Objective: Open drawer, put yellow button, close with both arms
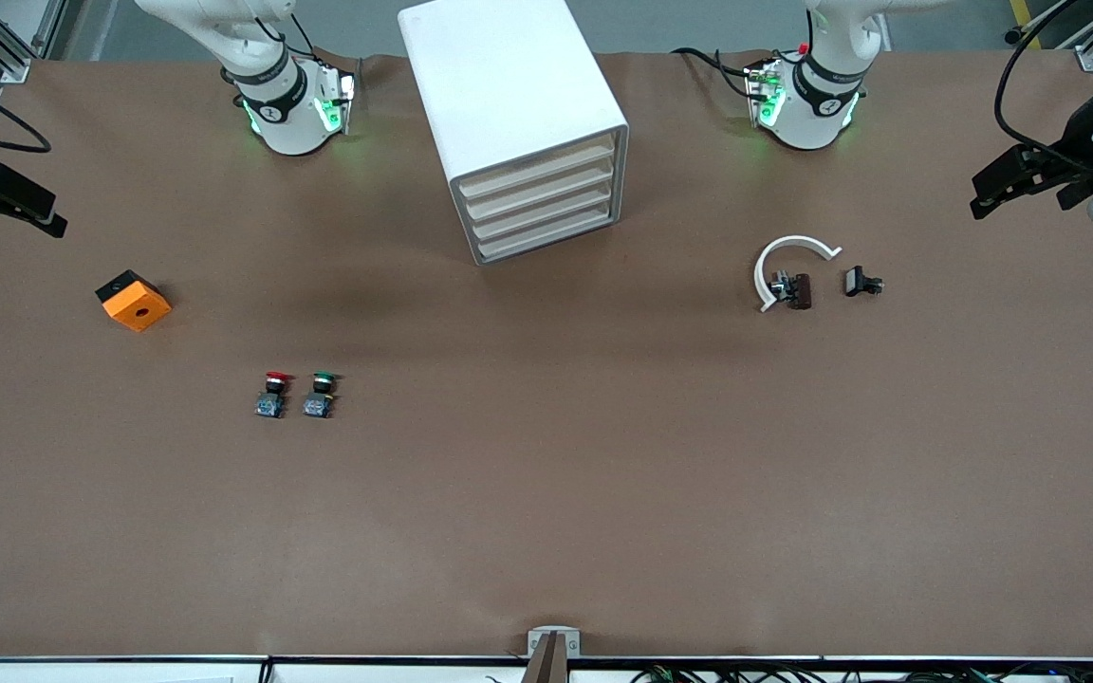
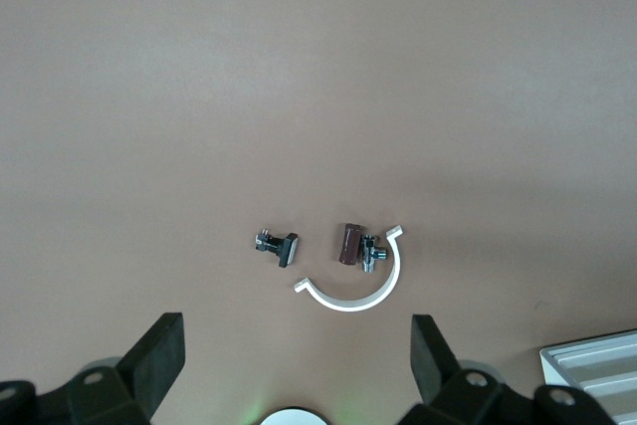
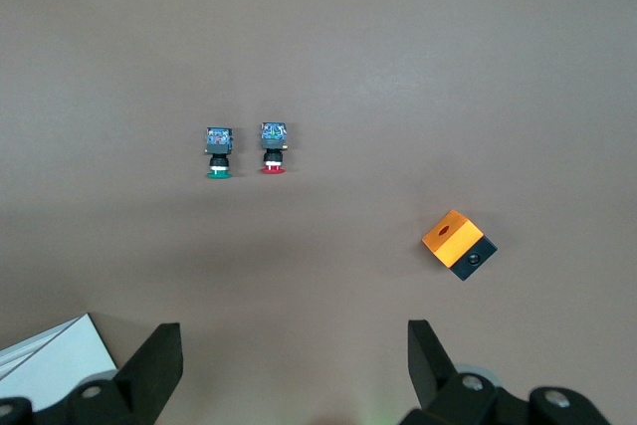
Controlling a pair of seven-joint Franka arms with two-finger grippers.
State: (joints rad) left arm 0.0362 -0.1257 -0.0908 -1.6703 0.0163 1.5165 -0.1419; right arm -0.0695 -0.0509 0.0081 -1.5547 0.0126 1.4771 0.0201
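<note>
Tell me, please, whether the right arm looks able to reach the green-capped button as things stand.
Probably yes. The right gripper hangs open above the right arm's end of the table. Nothing lies over the green-capped button, though the red-capped button close beside it could crowd the fingers.

The brown table (image 1: 546, 493) carries a white cabinet (image 1: 509, 104) between the arm bases. Toward the right arm's end lie an orange block (image 1: 134, 301) and two buttons — red-capped (image 1: 271, 394) beside green-capped (image 1: 320, 394). Toward the left arm's end — a white curved clip (image 1: 784, 266) touching a brown part (image 1: 798, 290), a black part (image 1: 860, 282) just beside.
</note>
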